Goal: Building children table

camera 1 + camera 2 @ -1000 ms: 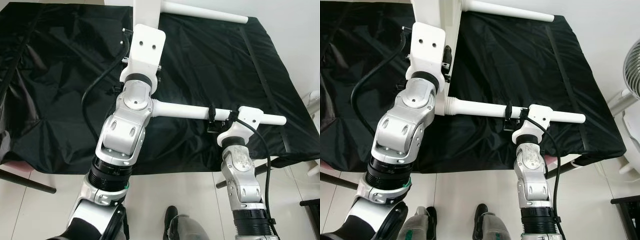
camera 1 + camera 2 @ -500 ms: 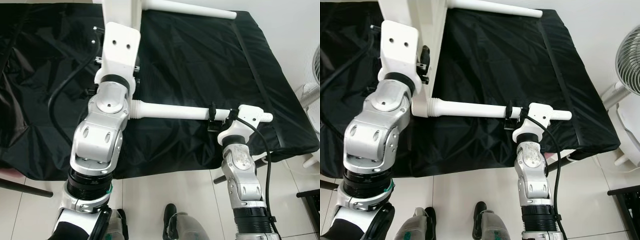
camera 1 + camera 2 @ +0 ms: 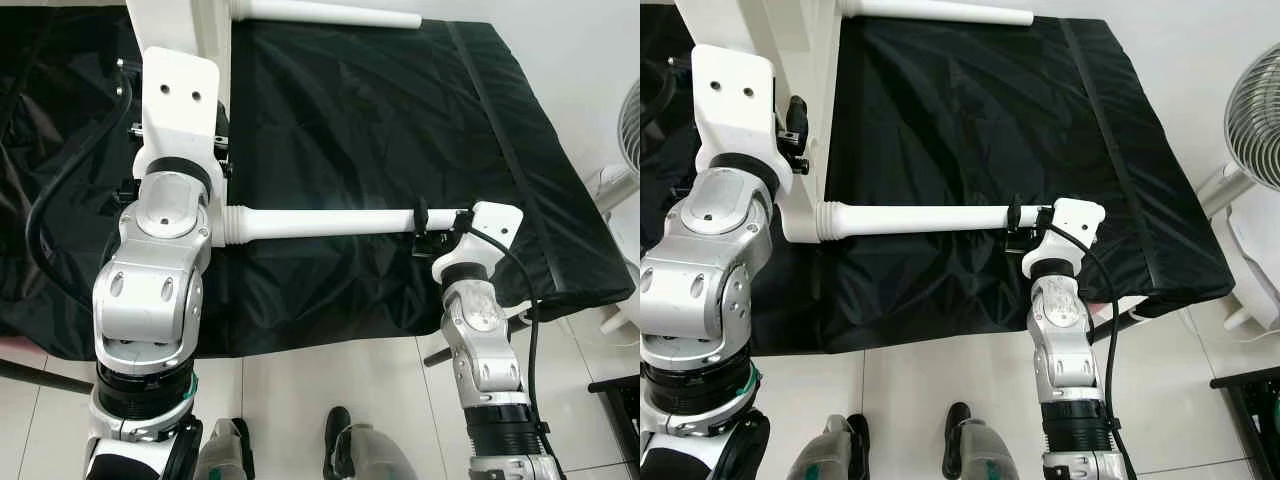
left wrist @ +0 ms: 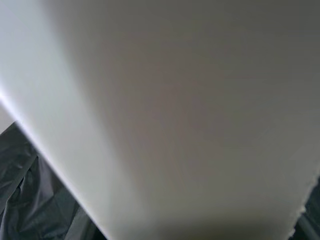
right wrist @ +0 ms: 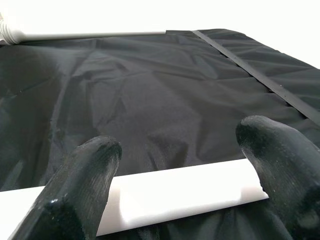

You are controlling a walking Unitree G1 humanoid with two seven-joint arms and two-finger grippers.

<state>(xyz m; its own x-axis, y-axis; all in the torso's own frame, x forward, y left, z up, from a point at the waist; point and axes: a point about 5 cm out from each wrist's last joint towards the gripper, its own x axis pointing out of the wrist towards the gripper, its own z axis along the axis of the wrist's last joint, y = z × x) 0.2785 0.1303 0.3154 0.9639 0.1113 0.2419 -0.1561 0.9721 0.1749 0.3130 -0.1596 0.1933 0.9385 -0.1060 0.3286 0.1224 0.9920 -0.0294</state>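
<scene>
The small white table lies on its side, its tabletop panel (image 3: 190,25) standing on edge at the upper left. A near leg (image 3: 320,222) runs right from the panel, and a far leg (image 3: 330,12) lies along the top. My left gripper (image 3: 220,140) is at the panel's edge, with its fingers hidden behind the wrist. The left wrist view is close against the white panel (image 4: 175,110). My right gripper (image 3: 440,225) is open at the near leg's free end. In the right wrist view the near leg (image 5: 180,192) lies crosswise beneath the two spread fingertips (image 5: 95,165).
A black cloth (image 3: 380,120) covers the work surface, its front edge (image 3: 330,335) just before my body. A fan (image 3: 1255,110) stands on the floor at the right. Pale floor tiles (image 3: 290,400) and my feet (image 3: 340,445) lie below.
The whole view has shifted sideways. The right gripper now sits at the near leg's free end, which earlier stuck out well past the wrist.
</scene>
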